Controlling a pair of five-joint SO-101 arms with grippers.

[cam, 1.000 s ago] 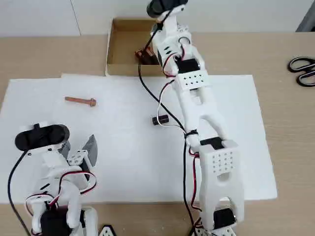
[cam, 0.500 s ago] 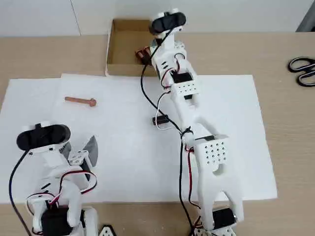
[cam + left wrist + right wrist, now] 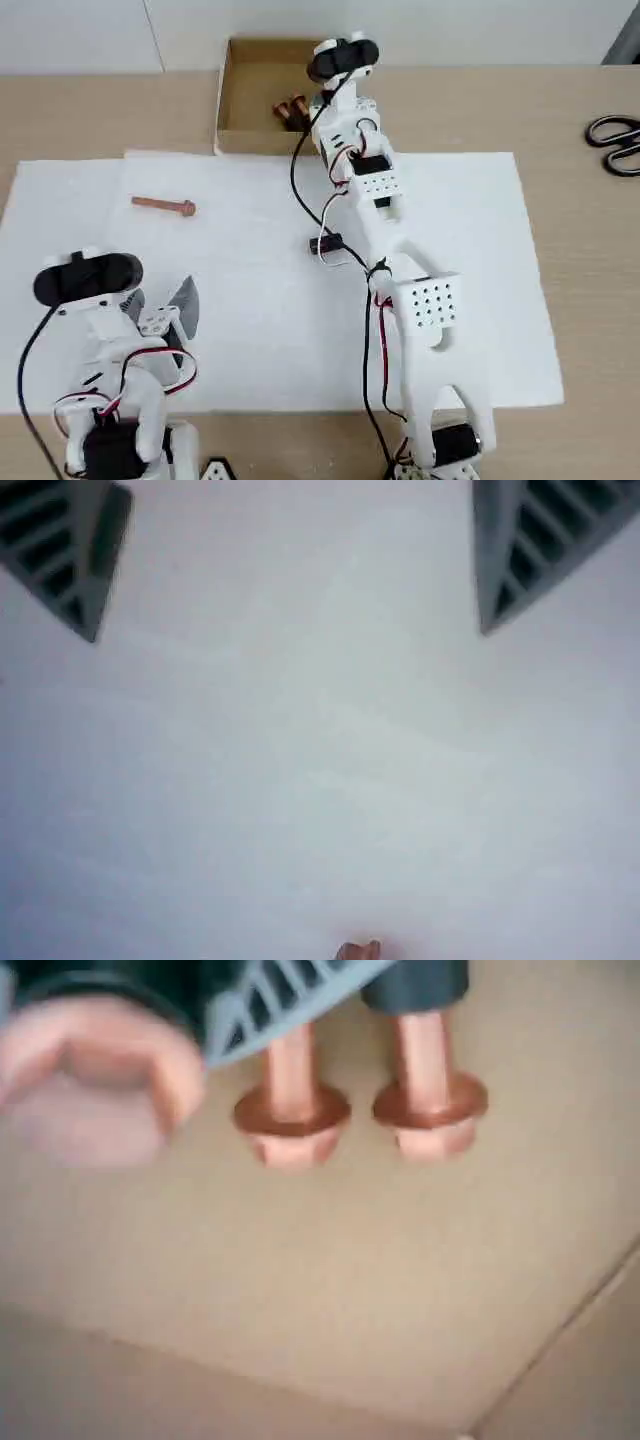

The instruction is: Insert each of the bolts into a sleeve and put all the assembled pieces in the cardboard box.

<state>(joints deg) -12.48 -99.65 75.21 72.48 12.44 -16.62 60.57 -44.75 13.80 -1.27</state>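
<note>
The cardboard box (image 3: 245, 60) stands at the far edge of the table. Two copper bolts (image 3: 290, 106) in dark sleeves lie inside it, side by side (image 3: 292, 1125) (image 3: 430, 1110). My right gripper (image 3: 314, 108) hangs in the box beside them. It is shut on a third sleeved bolt (image 3: 85, 1080), which is blurred and close against a grey finger (image 3: 290, 1000). A bare copper bolt (image 3: 165, 206) lies on the white paper, and its tip (image 3: 358, 950) shows in the left wrist view. A black sleeve (image 3: 325, 243) lies beside the right arm. My left gripper (image 3: 176, 305) (image 3: 290, 580) rests open over the paper.
White paper (image 3: 250, 330) covers most of the wooden table. Black-handled scissors (image 3: 615, 133) lie at the far right edge. The right arm and its cable stretch across the paper's middle towards the box.
The right arm's wrist has drawn back a little and sunk lower into the box with its piece. The left arm has stayed still.
</note>
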